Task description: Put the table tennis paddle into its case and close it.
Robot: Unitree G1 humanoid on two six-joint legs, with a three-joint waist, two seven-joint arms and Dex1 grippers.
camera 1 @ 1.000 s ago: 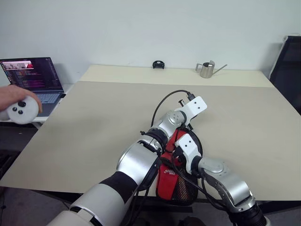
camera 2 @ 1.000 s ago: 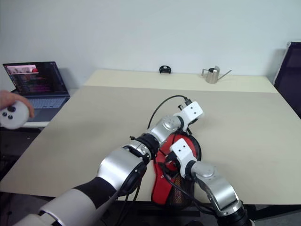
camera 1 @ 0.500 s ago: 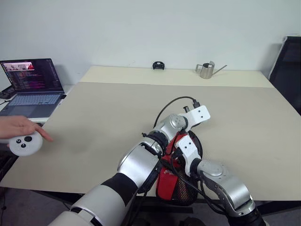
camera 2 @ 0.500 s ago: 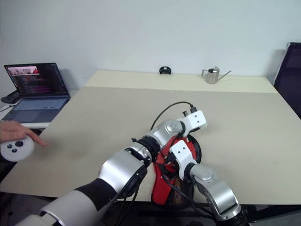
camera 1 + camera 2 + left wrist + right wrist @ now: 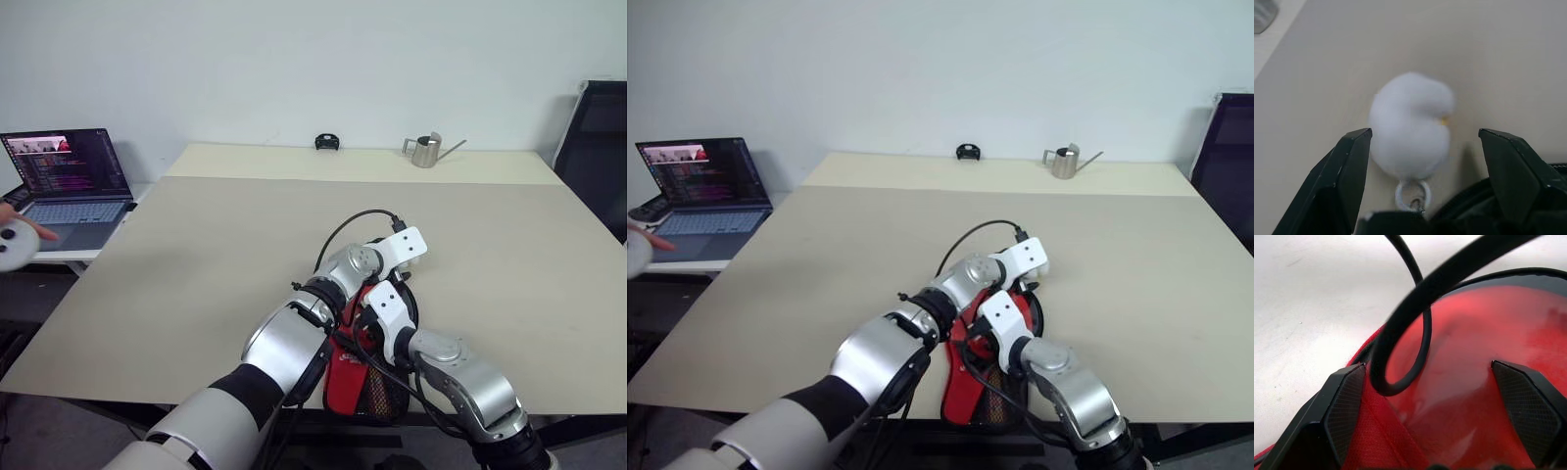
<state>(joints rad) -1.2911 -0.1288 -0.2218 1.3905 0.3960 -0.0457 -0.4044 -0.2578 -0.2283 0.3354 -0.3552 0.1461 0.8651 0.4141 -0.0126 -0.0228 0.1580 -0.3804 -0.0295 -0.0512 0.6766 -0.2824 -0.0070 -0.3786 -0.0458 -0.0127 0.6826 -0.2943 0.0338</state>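
Where the head views hide it, the white pull charm (image 5: pixel 1410 126) lies between open left hand (image 5: pixel 1425 147) fingers.

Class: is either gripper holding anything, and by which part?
Nothing. The left gripper stands open around the fluffy white pull charm; the right gripper is open over the red fabric case.

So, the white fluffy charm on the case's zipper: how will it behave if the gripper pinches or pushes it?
The white charm looks fluffy, so it would probably squash and feel very light. It hangs from a small ring, so it likely swings or flops instead of staying in place. Lying loose on the table between the open left gripper fingers, a push would probably just slide it.
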